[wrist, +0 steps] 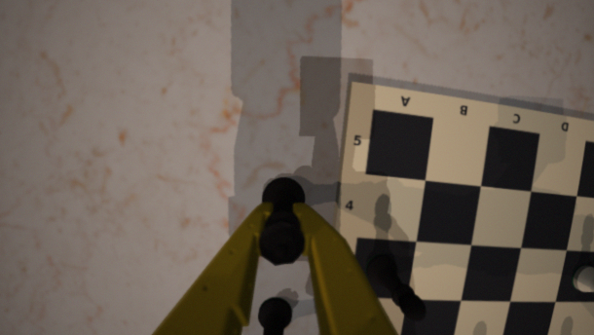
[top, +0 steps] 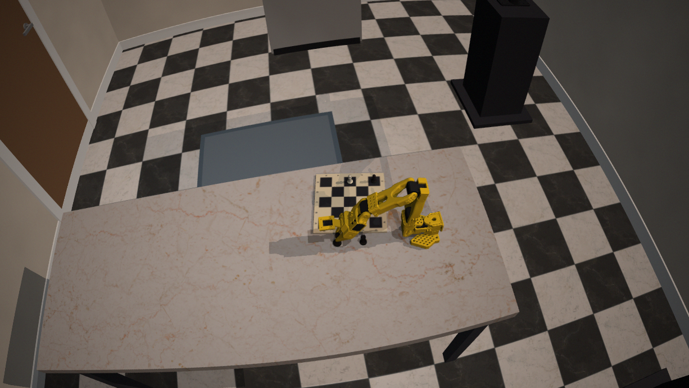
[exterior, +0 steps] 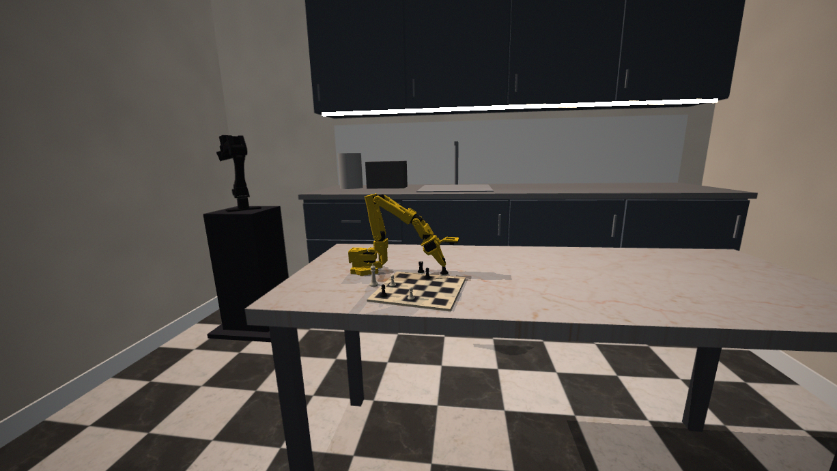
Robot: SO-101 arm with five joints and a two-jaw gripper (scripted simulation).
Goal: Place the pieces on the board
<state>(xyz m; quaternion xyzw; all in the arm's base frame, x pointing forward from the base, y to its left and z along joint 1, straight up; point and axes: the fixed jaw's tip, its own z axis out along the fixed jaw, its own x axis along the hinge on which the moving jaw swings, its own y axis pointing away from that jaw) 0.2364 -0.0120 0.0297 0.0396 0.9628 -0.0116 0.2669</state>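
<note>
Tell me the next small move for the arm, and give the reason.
Probably lift straight up. The gripper is shut on a small black piece that stands on the table just beside the board, near row 4. Another black piece stands close behind it, and one stands on the board's edge squares, so a sideways drag could knock them.

A marble table (top: 193, 289) is lying below the pincer. A black pedestal (top: 501, 62) is standing on the checkered floor (top: 554, 202), well apart from the pincer. Dark cabinets (exterior: 527, 52) are hanging well beyond it.
</note>
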